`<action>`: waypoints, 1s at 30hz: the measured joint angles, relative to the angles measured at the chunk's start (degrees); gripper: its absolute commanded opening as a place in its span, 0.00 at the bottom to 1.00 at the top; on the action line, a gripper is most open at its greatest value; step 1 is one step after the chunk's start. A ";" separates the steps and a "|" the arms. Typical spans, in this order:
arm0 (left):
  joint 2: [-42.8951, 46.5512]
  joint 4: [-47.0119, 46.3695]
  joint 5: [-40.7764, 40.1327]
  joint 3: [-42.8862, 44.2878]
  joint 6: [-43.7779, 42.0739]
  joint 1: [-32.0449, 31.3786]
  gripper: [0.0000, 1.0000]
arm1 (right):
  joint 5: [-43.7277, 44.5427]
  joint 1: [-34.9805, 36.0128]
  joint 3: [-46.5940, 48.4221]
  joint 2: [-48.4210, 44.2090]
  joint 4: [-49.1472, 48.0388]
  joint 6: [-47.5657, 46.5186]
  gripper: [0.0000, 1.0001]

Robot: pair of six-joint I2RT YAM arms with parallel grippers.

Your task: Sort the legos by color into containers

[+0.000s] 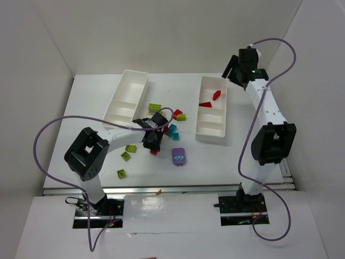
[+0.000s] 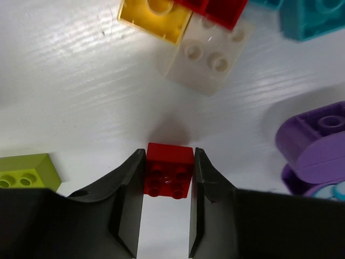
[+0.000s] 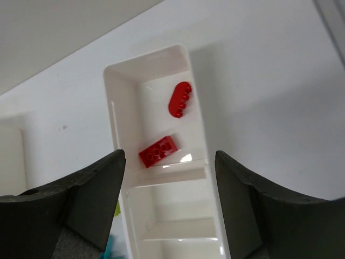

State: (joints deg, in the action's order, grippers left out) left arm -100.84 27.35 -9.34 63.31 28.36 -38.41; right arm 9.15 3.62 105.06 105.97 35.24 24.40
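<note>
My left gripper (image 1: 152,143) is shut on a small red brick (image 2: 168,171), one finger against each side, low over the table among the loose legos. Around it in the left wrist view lie a yellow brick (image 2: 153,16), a white brick (image 2: 207,54), a teal brick (image 2: 312,19), the purple rounded piece (image 2: 318,140) and a lime brick (image 2: 24,171). My right gripper (image 3: 170,156) is open and empty, high above the far end of the right tray (image 1: 211,129). That tray's far compartment holds a red brick (image 3: 158,150) and a red rounded piece (image 3: 180,99).
The left tray (image 1: 128,97) lies at the back left, with nothing showing in it. Lime bricks (image 1: 130,148) (image 1: 122,173) lie near the left arm. More lime (image 1: 154,107), teal (image 1: 172,129) and red (image 1: 177,113) bricks sit between the trays. The purple piece (image 1: 179,156) lies at the front centre.
</note>
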 measured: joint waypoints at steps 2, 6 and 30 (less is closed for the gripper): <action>0.11 2.16 0.48 2.27 -0.20 0.00 0.02 | 0.22 -2.10 -2.51 -3.91 -0.02 -0.13 0.75; -0.02 8.28 2.34 13.75 -1.18 0.00 0.00 | 0.81 -5.90 -9.55 -11.80 0.09 -0.52 0.75; -45.20 -18.99 21.99 73.66 11.39 3.08 0.00 | 1.73 -8.39 -47.74 -47.15 0.42 9.18 0.76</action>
State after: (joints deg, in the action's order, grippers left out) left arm -146.04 8.36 12.64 136.97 39.75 -35.33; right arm 10.87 -4.78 57.32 58.83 35.66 33.58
